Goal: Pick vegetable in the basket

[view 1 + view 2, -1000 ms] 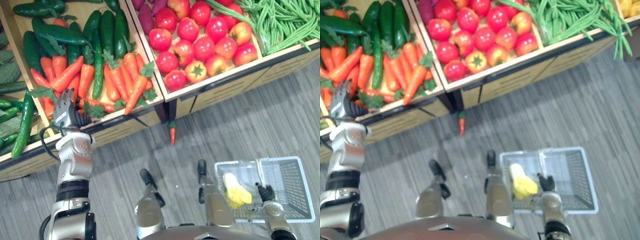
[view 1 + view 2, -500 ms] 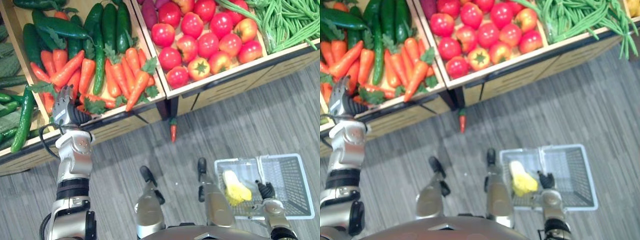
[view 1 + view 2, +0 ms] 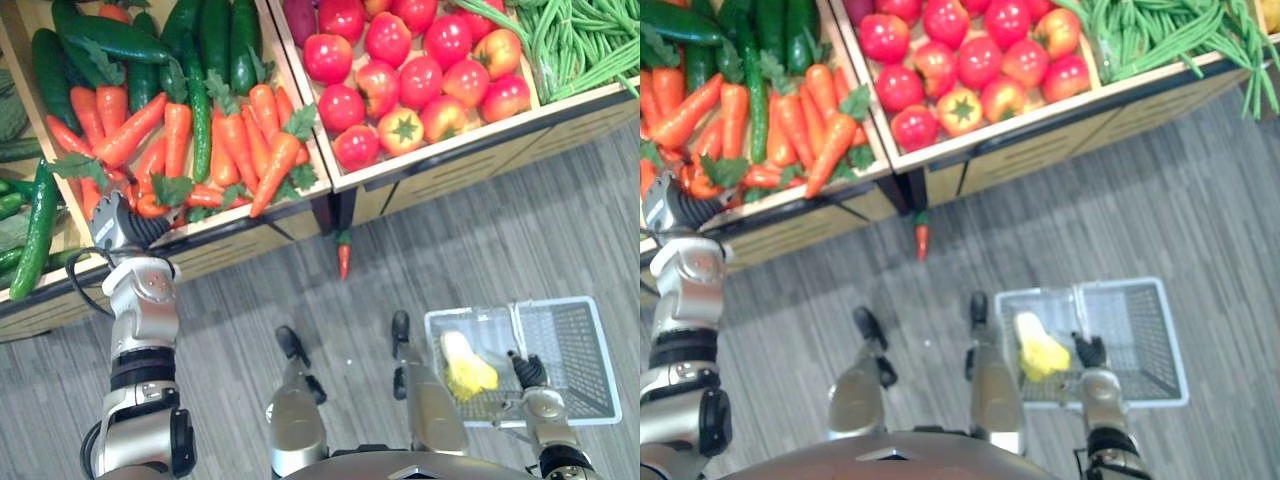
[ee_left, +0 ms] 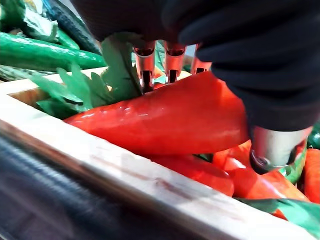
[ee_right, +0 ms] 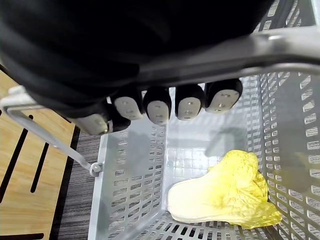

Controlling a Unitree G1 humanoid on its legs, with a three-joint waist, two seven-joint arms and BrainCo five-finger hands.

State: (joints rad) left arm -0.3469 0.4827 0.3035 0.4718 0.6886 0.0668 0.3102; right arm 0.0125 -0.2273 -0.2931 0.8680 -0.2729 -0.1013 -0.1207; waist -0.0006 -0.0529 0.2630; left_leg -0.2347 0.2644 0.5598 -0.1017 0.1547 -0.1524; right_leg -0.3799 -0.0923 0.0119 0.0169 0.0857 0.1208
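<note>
One carrot is gripped in the left hand, with the fingers curled over its top and the thumb pressed against its thick end; it is held just above the front rim of the crate, its long axis lying roughly along that rim. The basket is carried low at the robot's right, well apart from the carrot; its handle is wrapped by the curled fingers of the right hand; a yellow cabbage is seen inside. A lift, then a sweep rightward across the body, is judged to be needed; the left arm is stretched forward, the hand bent down into the crate.
</note>
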